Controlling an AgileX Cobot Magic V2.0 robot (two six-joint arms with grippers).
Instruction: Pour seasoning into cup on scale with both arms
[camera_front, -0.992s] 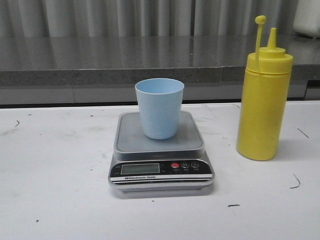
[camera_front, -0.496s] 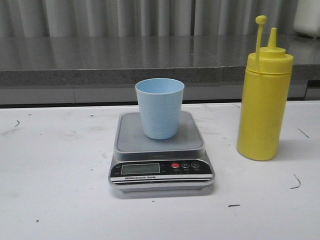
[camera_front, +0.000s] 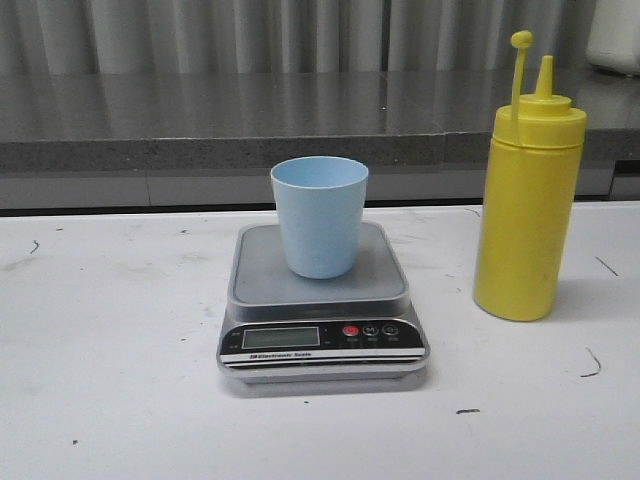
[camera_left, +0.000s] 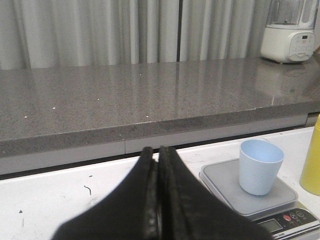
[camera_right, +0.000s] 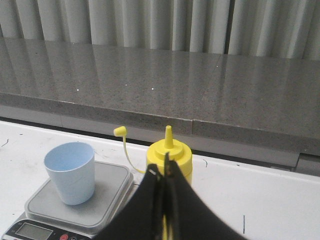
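The pale blue cup (camera_front: 319, 215) stands upright on the steel platform of the silver scale (camera_front: 320, 300) at the table's middle; it looks empty. The yellow seasoning bottle (camera_front: 527, 200) stands upright to the right of the scale, its cap up on its strap. Neither gripper shows in the front view. My left gripper (camera_left: 156, 150) is shut with nothing in it, short of and left of the cup (camera_left: 259, 166) and scale (camera_left: 260, 197). My right gripper (camera_right: 162, 167) is shut and empty, held in front of the seasoning bottle (camera_right: 170, 152), with the cup (camera_right: 71, 172) to its left.
A grey stone counter (camera_front: 250, 120) runs along the back of the white table (camera_front: 110, 380), with grey curtains behind. A white appliance (camera_left: 290, 35) sits on the counter at the far right.
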